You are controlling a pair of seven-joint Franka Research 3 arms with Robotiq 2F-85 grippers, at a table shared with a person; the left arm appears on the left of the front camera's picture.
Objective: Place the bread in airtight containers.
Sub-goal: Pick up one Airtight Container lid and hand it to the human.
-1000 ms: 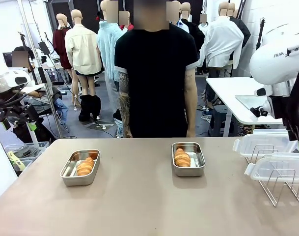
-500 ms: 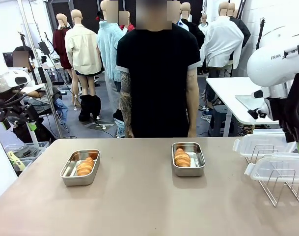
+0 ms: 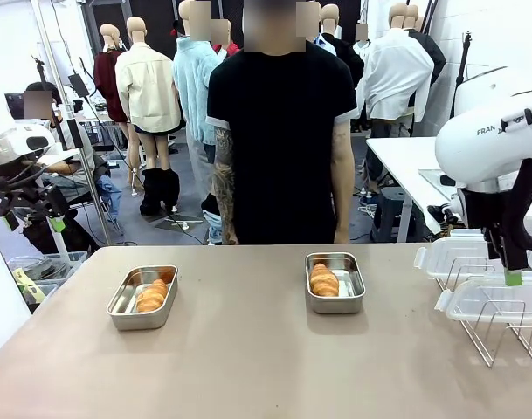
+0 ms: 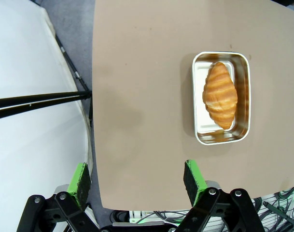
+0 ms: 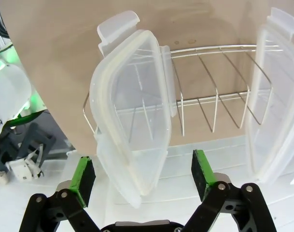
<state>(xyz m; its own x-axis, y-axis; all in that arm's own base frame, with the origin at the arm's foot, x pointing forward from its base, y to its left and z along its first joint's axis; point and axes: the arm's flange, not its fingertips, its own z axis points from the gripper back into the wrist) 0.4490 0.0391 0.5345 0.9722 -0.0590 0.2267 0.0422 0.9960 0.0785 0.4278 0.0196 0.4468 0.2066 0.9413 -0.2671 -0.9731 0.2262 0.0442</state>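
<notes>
Clear lid (image 5: 130,116) rests on the rack (image 5: 212,113) at three o'clock, under your released right end effector (image 5: 143,171); pinch off-centre and it may slip. Rolls (image 3: 151,296) sit in tins (image 3: 115,307); left end effector (image 4: 137,176) released too.

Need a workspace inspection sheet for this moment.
Surface: tan tabletop, no spills seen.
Job's things: two golden croissant-shaped rolls, one in each of two uncovered stainless-steel tins; two clear plastic clip lids on the wire rack.
Clutter: nothing seen.
End effectors: left end effector open, beside table's left end; right end effector open, over a lid.
Cables: wire bundle below table edge.
Surroundings: person in black T-shirt at far side.
</notes>
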